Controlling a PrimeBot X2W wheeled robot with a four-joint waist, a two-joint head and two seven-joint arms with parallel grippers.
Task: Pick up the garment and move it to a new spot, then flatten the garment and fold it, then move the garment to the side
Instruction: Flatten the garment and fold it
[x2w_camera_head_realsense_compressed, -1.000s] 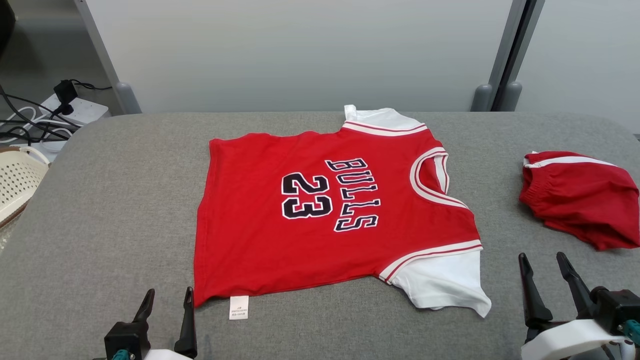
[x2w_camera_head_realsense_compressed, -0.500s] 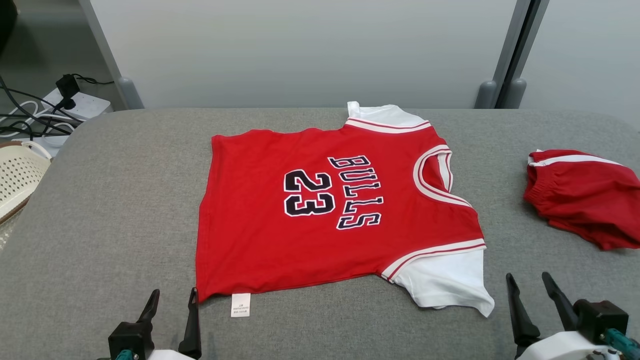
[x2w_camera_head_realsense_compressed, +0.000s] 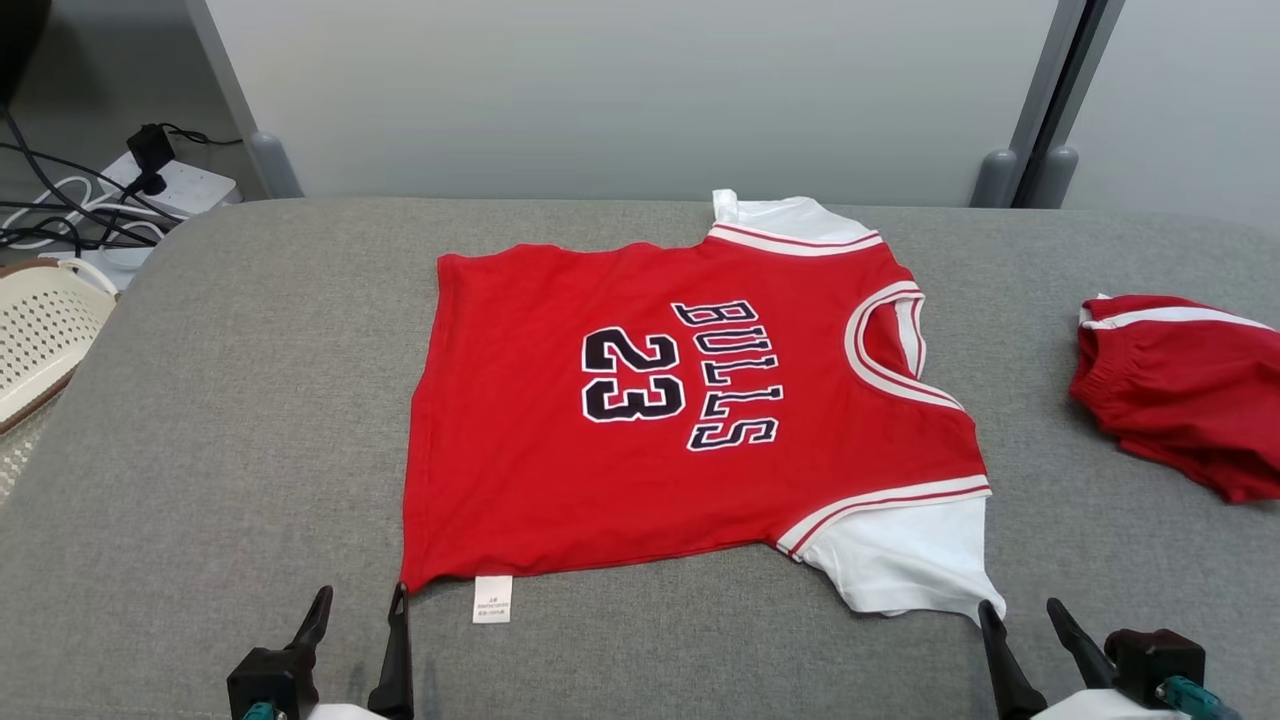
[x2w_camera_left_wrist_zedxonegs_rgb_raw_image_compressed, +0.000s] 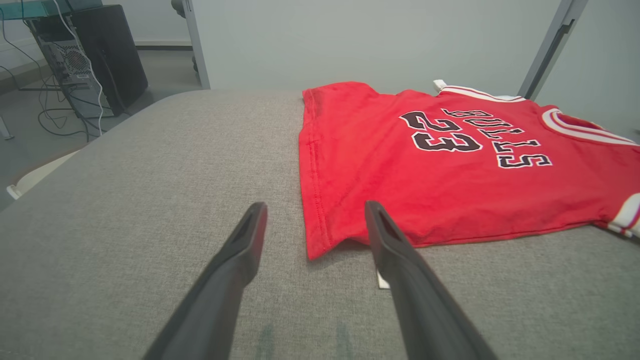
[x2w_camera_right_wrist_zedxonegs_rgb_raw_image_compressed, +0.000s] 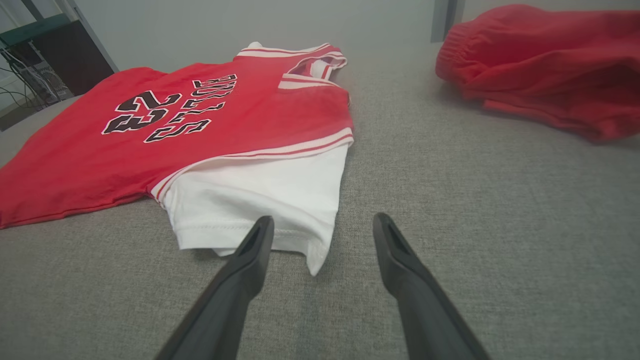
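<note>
Aiming my open left hand (x2w_camera_head_realsense_compressed: 362, 592) at the garment (x2w_camera_head_realsense_compressed: 650, 420) hem corner (x2w_camera_head_realsense_compressed: 418, 575), I am pointing my open right hand (x2w_camera_head_realsense_compressed: 1020, 606) at its sleeve (x2w_camera_head_realsense_compressed: 900, 560).

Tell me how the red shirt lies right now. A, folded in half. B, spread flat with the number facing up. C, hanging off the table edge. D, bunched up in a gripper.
B: the shirt lies spread flat on the grey table, with its number 23 facing up.
</note>
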